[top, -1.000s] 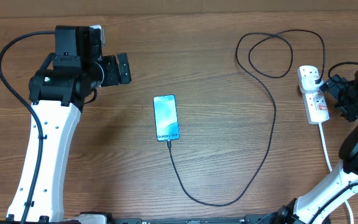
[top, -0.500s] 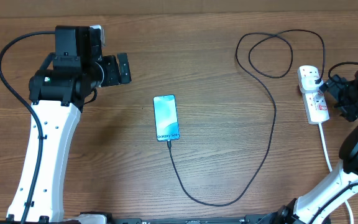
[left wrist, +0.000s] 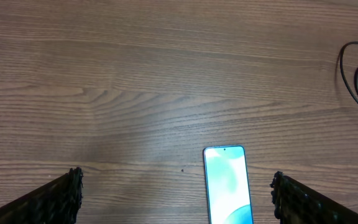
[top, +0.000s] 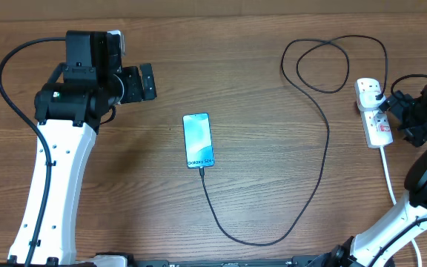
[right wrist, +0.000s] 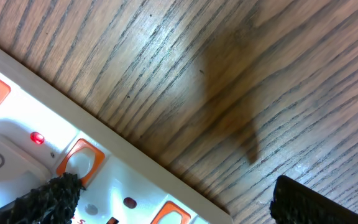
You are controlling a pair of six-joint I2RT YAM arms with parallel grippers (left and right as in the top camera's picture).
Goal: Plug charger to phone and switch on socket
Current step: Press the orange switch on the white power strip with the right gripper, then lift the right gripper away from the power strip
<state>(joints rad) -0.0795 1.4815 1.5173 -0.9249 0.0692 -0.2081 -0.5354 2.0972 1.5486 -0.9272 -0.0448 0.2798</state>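
The phone [top: 198, 140] lies flat mid-table with its light-blue screen lit; it also shows in the left wrist view [left wrist: 229, 185]. The charger cable [top: 323, 141] runs from the phone's bottom end, loops round the front and right, and ends at a white charger [top: 376, 93] in the socket [top: 374, 122]. My left gripper [top: 144, 81] is open and empty, to the upper left of the phone. My right gripper [top: 389, 108] is open at the socket's right side. In the right wrist view one fingertip is over the socket [right wrist: 17, 149] by an orange-red switch [right wrist: 82, 160]. A small red light [right wrist: 37, 137] glows.
The socket's thick white lead [top: 388, 176] runs toward the front right, past my right arm's base. The charger cable makes a loose coil [top: 325, 65] at the back right, and part of it shows in the left wrist view [left wrist: 356, 78].
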